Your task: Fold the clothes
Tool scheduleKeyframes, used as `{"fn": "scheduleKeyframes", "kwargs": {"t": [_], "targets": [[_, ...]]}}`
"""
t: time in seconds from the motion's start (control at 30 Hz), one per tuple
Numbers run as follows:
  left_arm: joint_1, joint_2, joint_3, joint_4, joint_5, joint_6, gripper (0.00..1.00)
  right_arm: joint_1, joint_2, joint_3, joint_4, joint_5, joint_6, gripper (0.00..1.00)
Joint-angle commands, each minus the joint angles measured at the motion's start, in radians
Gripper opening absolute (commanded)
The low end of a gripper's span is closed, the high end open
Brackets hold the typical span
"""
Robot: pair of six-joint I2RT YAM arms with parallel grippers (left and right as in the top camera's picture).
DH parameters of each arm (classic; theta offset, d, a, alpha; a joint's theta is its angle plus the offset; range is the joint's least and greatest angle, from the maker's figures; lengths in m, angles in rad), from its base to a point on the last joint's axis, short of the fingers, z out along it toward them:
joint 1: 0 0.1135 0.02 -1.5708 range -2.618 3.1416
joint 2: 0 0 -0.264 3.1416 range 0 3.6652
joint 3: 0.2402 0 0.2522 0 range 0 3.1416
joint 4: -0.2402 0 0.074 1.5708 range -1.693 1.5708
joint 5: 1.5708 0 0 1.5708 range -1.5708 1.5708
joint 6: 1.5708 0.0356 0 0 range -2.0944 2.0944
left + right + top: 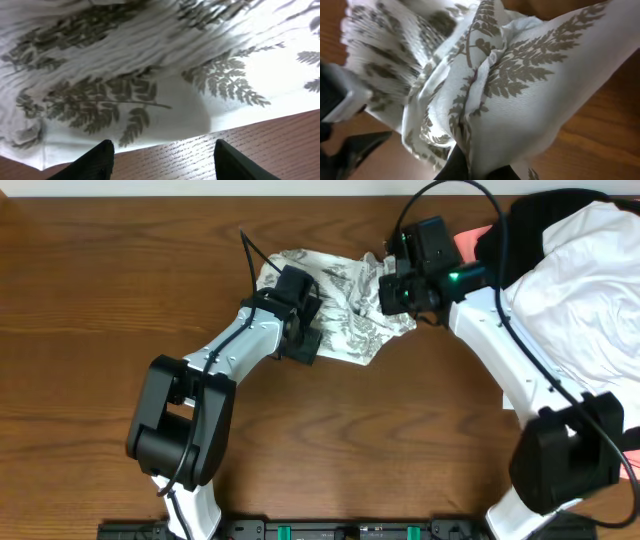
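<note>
The clothes (345, 305), a thin white garment printed with grey-green fern leaves, lie bunched on the wooden table between the two arms. My left gripper (303, 340) stands open at the garment's near-left edge; in the left wrist view the clothes (150, 75) fill the frame and both black fingertips (102, 155) hover over bare wood just short of the hem. My right gripper (392, 292) is shut on a gathered fold of the clothes (520, 100) at the garment's right side, the cloth bunching up out of the jaws.
A plain white garment (580, 290) is heaped at the far right over a black garment (530, 225) and a coral-pink one (472, 242). A black cable (248, 252) runs by the printed garment's left corner. Bare wood (100, 300) spreads to the left and front.
</note>
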Motion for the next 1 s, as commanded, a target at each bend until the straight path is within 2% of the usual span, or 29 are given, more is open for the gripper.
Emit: {"fn": "scheduleKeyframes", "kwargs": {"t": [0.0,0.23,0.3,0.43,0.7,0.97], "targets": [[0.000,0.010,-0.010,-0.006,-0.002,-0.009,0.64,-0.008,-0.010,0.025,0.000,0.037,0.011,0.01],[0.002,-0.067,-0.006,0.018,-0.103,-0.009,0.66,-0.069,-0.015,0.025,-0.086,0.092,0.005,0.01],[0.002,-0.101,-0.006,0.059,-0.135,-0.009,0.70,-0.094,-0.015,0.025,-0.113,0.091,0.003,0.01],[0.003,-0.129,-0.006,0.198,-0.145,-0.004,0.77,-0.131,-0.015,0.025,-0.153,0.091,0.003,0.01],[0.064,-0.058,-0.006,0.500,-0.148,0.010,0.77,-0.142,-0.015,0.025,-0.188,0.084,-0.021,0.01],[0.128,0.079,-0.006,0.685,-0.145,0.010,0.77,-0.134,-0.015,0.025,-0.204,0.075,-0.020,0.01]]}}
